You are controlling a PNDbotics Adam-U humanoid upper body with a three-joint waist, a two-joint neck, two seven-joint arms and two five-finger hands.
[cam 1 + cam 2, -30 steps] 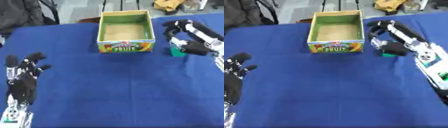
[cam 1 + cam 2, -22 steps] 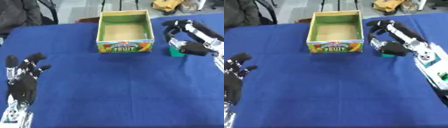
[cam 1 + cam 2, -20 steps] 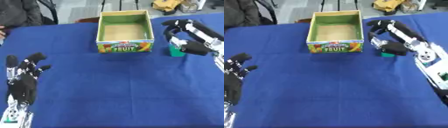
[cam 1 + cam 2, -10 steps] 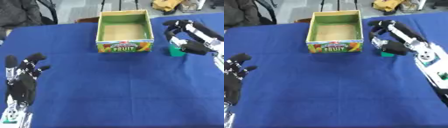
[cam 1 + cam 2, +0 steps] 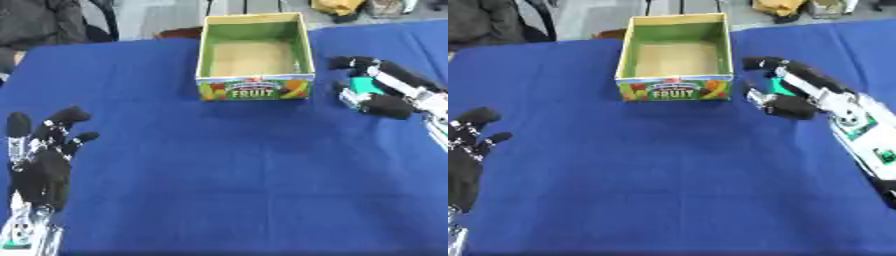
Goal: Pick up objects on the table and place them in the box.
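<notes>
A small teal-green object [image 5: 361,86] sits just right of the fruit-printed cardboard box [image 5: 254,93], and my right hand [image 5: 796,96] is open at it, fingers and thumb apart, slightly above the blue cloth. The box is open at the top and its tan floor shows nothing inside. My left hand [image 5: 42,159] rests open at the lower left, fingers pointing up, far from the box.
The blue cloth-covered table [image 5: 227,180] stretches wide in front of the box. A dark seat back and bags stand beyond the far edge. My white right forearm [image 5: 868,140] runs down the right side.
My right hand has opened wider and come down at the teal object. The left hand has stayed still.
</notes>
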